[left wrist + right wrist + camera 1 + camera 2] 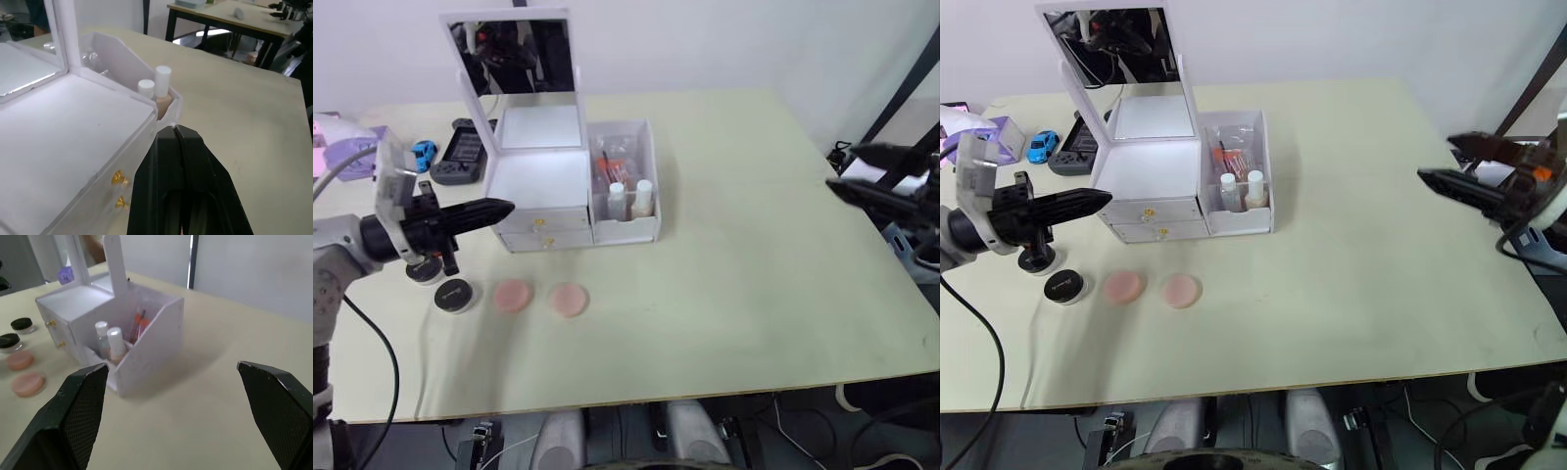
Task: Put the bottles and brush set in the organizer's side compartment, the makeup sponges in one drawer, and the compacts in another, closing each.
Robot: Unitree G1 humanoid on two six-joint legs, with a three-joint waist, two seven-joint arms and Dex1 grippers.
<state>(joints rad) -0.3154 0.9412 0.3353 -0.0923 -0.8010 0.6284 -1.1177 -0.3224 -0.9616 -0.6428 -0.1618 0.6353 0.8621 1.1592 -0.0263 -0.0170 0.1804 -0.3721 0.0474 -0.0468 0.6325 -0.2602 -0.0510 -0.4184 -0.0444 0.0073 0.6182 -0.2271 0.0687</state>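
The white organizer (543,181) stands at the back left of the table, its mirror (514,54) upright and both gold-knobbed drawers (540,232) shut. Its side compartment (646,157) holds the two bottles (628,199) in front and the brush set (609,162) behind them. Two pink makeup sponges (513,295) (569,299) lie on the table before the drawers. Two black round compacts (454,294) sit to their left, one partly behind my left arm. My left gripper (507,208) is shut and empty, its tip close to the drawer front. My right gripper (842,168) hangs open far to the right.
A purple-and-white box (347,157), a blue toy car (423,152) and a black handheld device (460,157) lie left of the organizer. The table's right edge (901,284) runs just under my right gripper. Open tabletop (754,255) spreads between organizer and right gripper.
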